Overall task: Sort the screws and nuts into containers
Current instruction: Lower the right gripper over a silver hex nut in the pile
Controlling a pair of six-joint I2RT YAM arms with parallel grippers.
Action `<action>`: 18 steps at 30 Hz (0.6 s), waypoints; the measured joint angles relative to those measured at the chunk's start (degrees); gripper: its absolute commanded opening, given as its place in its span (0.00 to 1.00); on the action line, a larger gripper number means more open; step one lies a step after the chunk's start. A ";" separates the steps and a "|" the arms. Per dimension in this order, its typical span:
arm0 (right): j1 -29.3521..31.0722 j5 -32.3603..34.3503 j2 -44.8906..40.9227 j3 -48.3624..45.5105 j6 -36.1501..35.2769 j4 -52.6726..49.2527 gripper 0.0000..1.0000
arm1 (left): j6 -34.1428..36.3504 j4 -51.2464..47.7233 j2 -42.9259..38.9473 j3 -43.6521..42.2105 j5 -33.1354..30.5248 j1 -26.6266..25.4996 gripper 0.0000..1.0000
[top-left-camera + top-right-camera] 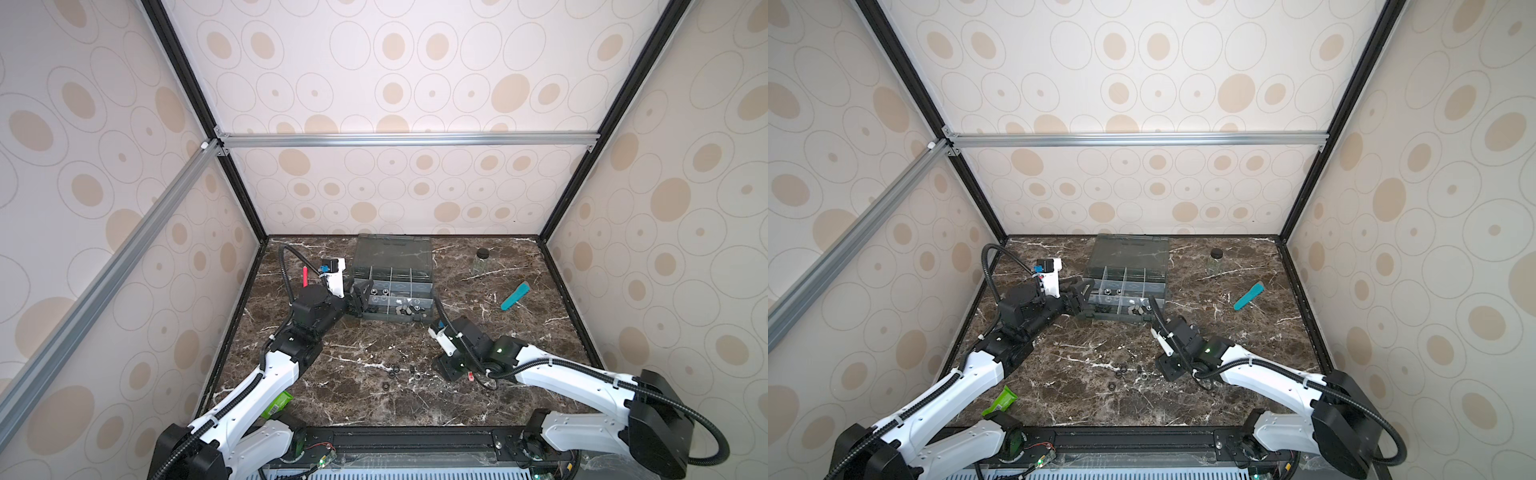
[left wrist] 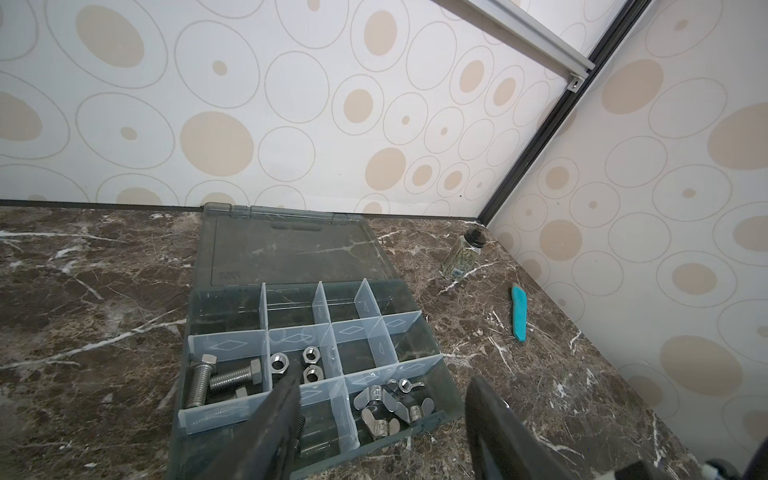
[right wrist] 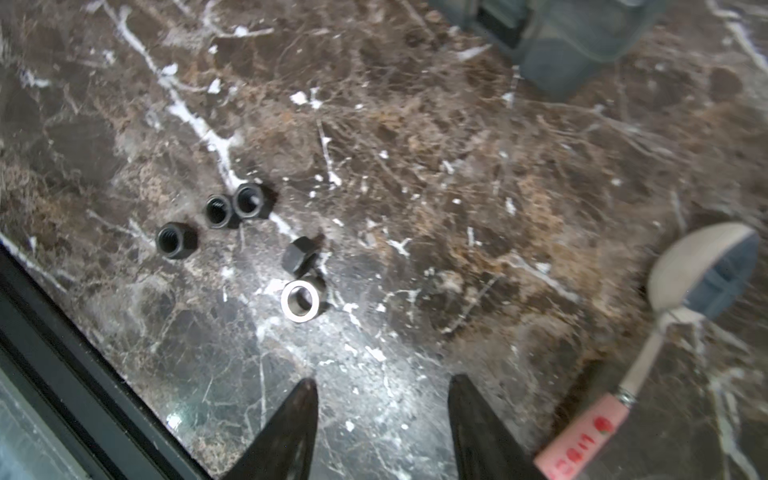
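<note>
The grey organizer box (image 1: 392, 286) (image 2: 316, 451) lies open, lid flat behind it, its containers split by translucent dividers. Two silver screws (image 2: 216, 380), three silver nuts (image 2: 311, 363) and wing nuts (image 2: 390, 403) fill separate compartments; a dark screw (image 2: 300, 428) lies partly under one finger. My left gripper (image 2: 384, 380) (image 1: 360, 293) hovers open over the box's near corner, holding nothing. Three black nuts (image 3: 218, 211), a dark hex piece (image 3: 300, 257) and a silver nut (image 3: 300, 301) lie loose on the marble. My right gripper (image 3: 383, 381) (image 1: 445, 369) is open just short of them.
A pink-handled spoon (image 3: 582, 440) lies beside the right gripper. A black-capped glass jar (image 1: 481, 261) and a teal tool (image 1: 515, 296) are at the back right. A red pen (image 1: 304, 276) sits left of the box and a green packet (image 1: 278, 403) near the left arm.
</note>
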 measured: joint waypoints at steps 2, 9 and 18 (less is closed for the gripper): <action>2.03 -1.01 2.58 1.51 -3.19 -0.24 0.55 | -0.24 0.09 0.00 -0.09 0.00 0.00 0.64; 5.40 -3.82 8.28 5.14 -12.87 -0.26 0.56 | -0.61 0.11 -0.17 -0.37 -0.04 0.00 0.65; 6.05 -3.72 15.28 11.67 -20.72 -4.13 0.56 | -0.59 0.09 -1.86 -0.94 -0.87 0.00 0.67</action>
